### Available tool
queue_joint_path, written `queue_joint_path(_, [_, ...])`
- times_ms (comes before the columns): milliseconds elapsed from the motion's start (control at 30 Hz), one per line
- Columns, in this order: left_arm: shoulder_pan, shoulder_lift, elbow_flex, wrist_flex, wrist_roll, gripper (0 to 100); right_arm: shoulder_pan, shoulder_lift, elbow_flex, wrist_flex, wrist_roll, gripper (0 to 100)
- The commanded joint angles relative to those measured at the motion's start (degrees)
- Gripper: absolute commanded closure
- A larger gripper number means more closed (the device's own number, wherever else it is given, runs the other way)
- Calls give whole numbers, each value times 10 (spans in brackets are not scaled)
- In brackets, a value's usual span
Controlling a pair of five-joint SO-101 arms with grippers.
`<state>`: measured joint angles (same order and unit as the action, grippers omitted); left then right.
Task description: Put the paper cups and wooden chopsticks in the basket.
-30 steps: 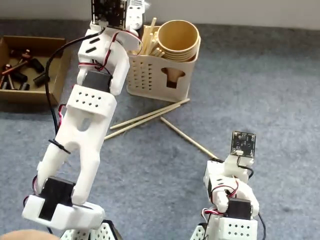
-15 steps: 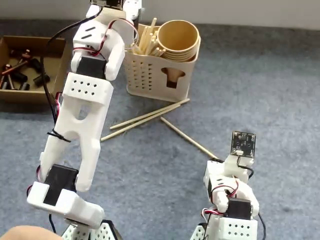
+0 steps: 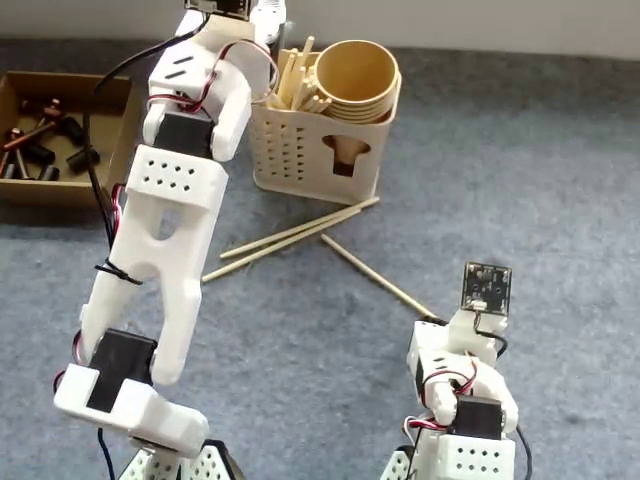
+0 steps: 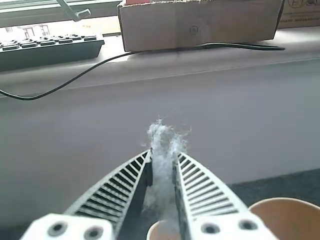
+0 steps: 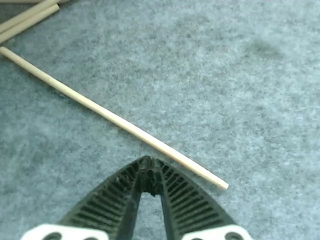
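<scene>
- The top edge of the high view cuts off the left gripper. From its wrist view I see the fingers slightly apart, and I can make out a white fluffy wisp between them.
- The right gripper has its fingers closed on nothing, just beside a single chopstick on the grey carpet.
- The basket at top centre holds the paper cups. A pair of chopsticks lies below it.
- A cardboard box stands at upper left.
</scene>
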<state>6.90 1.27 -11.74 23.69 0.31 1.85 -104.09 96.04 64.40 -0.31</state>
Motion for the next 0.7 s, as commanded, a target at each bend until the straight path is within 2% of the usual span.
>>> queue_joint_path(0, [15, -67, -34, 38, 5, 919, 6, 2, 58, -8, 4, 993])
queue_joint_path(233, [71, -145, -35, 114, -4, 919, 6, 2, 58, -8, 4, 993])
queue_joint_path(367, [109, -167, -35, 151, -64, 920, 6, 2, 58, -8, 4, 993])
queue_joint_path(500, [143, -202, -35, 208, -94, 920, 6, 2, 58, -8, 4, 993])
queue_joint_path(667, [171, -242, -29, 309, -141, 920, 6, 2, 58, -8, 4, 993])
